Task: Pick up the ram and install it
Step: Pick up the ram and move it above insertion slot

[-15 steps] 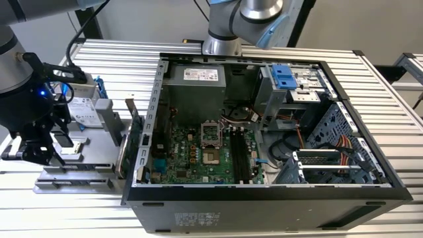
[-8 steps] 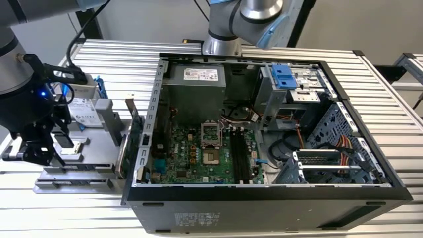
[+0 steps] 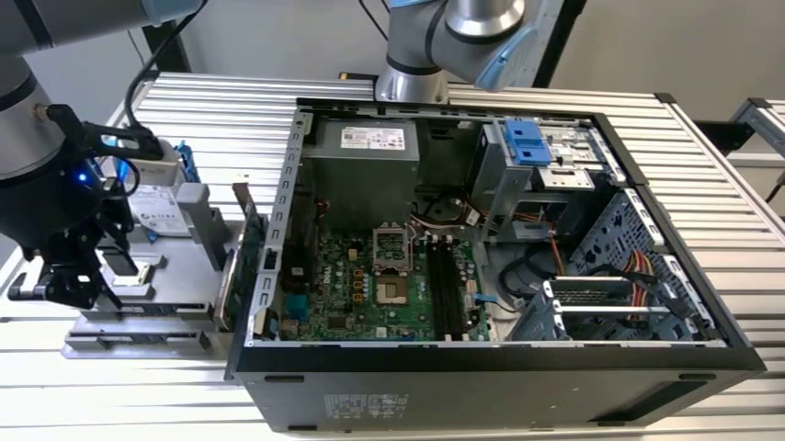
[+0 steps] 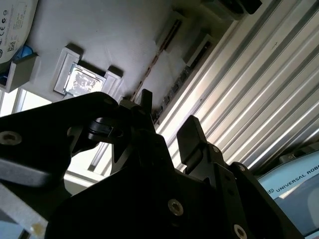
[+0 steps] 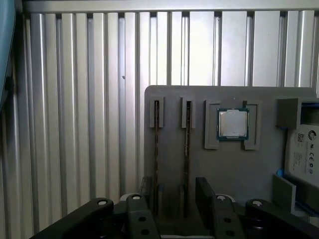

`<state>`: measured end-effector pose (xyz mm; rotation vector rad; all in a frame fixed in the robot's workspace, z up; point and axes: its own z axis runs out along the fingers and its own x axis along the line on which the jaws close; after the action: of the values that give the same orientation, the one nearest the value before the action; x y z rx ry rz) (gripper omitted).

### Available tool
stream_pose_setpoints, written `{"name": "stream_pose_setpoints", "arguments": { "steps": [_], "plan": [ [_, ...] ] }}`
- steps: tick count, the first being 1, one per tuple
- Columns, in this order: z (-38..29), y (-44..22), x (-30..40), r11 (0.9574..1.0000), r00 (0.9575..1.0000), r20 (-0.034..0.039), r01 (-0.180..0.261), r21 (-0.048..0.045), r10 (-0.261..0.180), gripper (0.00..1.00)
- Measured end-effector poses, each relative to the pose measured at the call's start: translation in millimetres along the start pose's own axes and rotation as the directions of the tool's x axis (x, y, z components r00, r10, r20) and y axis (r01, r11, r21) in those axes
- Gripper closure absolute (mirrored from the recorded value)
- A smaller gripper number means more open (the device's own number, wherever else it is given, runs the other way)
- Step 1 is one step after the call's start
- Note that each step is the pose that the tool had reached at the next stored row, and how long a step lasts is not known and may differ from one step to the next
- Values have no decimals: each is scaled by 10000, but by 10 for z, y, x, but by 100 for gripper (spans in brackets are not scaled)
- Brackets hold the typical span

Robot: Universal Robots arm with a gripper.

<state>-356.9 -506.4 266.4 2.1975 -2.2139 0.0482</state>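
Ribbed aluminium tabletop [image 5: 75,124] carried your flat grey holder tray [image 5: 234,174], where the long thin ram stick [image 5: 187,144] stood on edge in a slot. Your black gripper [image 5: 174,181] hung over that tray, fingers [image 5: 203,191] spread apart, holding nothing.

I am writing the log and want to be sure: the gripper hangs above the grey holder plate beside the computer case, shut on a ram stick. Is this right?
Not quite. The gripper hangs above the grey holder plate beside the computer case, but it is open and holds nothing. The first wrist view shows both ram sticks standing in their slots.
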Motion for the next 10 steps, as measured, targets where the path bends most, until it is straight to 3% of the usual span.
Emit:
{"name": "stream_pose_setpoints", "arguments": {
  "steps": [10],
  "plan": [
    [29, 2, -2, 10000, 10000, -7, 0, 0, 0, 0]
  ]
}}
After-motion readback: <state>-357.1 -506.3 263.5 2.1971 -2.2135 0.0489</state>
